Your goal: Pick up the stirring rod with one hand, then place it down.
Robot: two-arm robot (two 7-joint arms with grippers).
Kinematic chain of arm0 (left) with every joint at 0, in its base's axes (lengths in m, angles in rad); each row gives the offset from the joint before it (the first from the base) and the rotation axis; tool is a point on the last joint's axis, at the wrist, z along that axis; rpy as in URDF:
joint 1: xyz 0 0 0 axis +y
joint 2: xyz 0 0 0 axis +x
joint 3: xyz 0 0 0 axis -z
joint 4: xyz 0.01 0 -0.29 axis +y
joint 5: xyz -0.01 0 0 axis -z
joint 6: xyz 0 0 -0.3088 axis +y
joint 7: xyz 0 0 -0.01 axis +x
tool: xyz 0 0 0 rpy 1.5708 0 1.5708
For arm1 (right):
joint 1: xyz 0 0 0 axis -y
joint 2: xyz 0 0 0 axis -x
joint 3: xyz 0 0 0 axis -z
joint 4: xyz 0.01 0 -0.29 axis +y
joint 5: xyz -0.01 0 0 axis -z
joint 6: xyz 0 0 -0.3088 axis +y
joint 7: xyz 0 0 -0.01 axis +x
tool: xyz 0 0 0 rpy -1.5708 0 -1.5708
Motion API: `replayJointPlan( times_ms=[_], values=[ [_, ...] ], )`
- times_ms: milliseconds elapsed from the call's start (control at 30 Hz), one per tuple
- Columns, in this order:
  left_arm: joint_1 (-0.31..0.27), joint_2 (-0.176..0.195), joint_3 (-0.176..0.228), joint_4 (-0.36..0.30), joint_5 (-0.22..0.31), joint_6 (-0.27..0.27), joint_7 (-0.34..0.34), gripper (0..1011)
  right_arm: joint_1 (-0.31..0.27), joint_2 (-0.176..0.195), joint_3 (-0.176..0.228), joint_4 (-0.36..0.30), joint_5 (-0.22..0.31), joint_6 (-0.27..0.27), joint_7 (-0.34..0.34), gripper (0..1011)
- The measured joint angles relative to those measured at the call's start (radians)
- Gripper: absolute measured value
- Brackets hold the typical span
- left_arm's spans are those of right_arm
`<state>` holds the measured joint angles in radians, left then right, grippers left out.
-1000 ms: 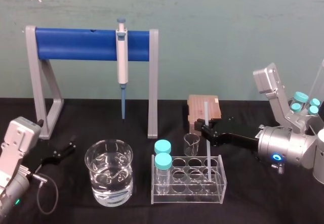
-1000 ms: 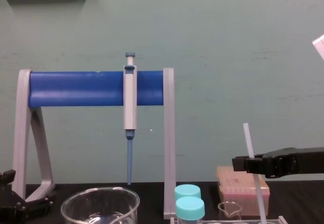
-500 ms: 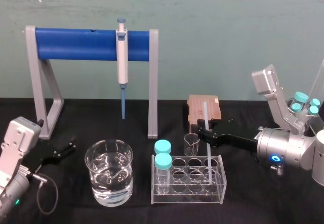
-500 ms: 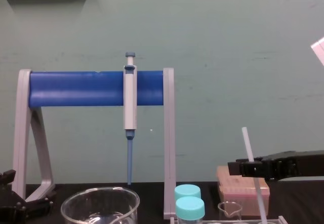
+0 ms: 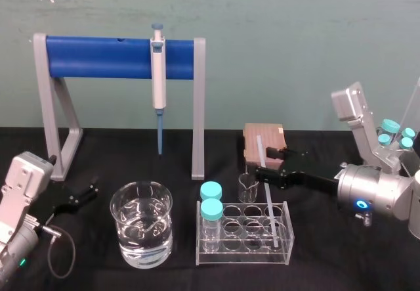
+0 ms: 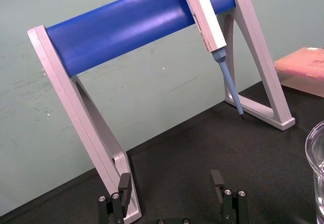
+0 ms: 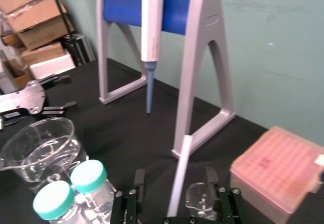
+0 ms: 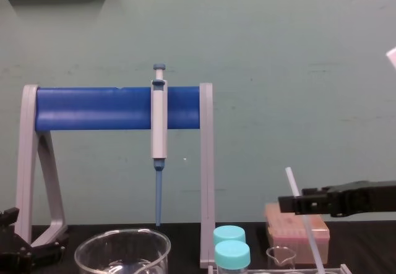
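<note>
Head view: my right gripper (image 5: 264, 161) reaches in from the right, above the back edge of the test tube rack (image 5: 223, 257), and its fingers are spread with the stirring rod (image 5: 269, 202) passing between them. The rod leans, top tipped toward the tip box (image 5: 275, 140), and its lower end sits in a well at the rack's right end; I cannot tell which row. A small beaker (image 5: 248, 187) stands just beside the rod. My left gripper (image 5: 77, 198) lies low over the black tabletop (image 5: 131, 156), near the stand's foot. Left wrist view: my left gripper (image 6: 170, 176) has its fingers wide apart and nothing between them, facing the stand (image 6: 76, 107) and the hanging pipette (image 6: 210, 21). Right wrist view: the rod (image 7: 181, 168) rises through the middle of my right gripper (image 7: 174, 176), with open space on either side, so neither finger presses it. Chest view: the rod (image 8: 310, 237) slants up past my right gripper (image 8: 291, 204), its top poking out above.
</note>
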<state>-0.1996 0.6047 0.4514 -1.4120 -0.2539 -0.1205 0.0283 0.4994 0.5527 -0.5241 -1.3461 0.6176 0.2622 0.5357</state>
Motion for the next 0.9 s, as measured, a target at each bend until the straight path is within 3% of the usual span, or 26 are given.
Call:
replayJointPlan(
  times_ms=[233, 333, 400, 600, 900],
  values=[
    [0.000, 0.000, 0.000, 0.000, 0.000, 0.000, 0.000, 1005, -0.056, 0.028, 0.050, -0.088, -0.041, -0.015, -0.119, 918],
    [0.000, 0.000, 0.000, 0.000, 0.000, 0.000, 0.000, 1005, -0.107, 0.045, 0.093, -0.159, -0.086, -0.035, -0.229, 1003],
    [0.000, 0.000, 0.000, 0.000, 0.000, 0.000, 0.000, 1005, -0.127, 0.046, 0.106, -0.178, -0.111, -0.043, -0.281, 1000],
    [0.000, 0.000, 0.000, 0.000, 0.000, 0.000, 0.000, 1005, -0.189, -0.005, 0.152, -0.170, -0.175, -0.072, -0.456, 1000],
    [0.000, 0.000, 0.000, 0.000, 0.000, 0.000, 0.000, 1005, -0.219, -0.089, 0.161, -0.092, -0.261, -0.143, -0.589, 1000]
  ],
)
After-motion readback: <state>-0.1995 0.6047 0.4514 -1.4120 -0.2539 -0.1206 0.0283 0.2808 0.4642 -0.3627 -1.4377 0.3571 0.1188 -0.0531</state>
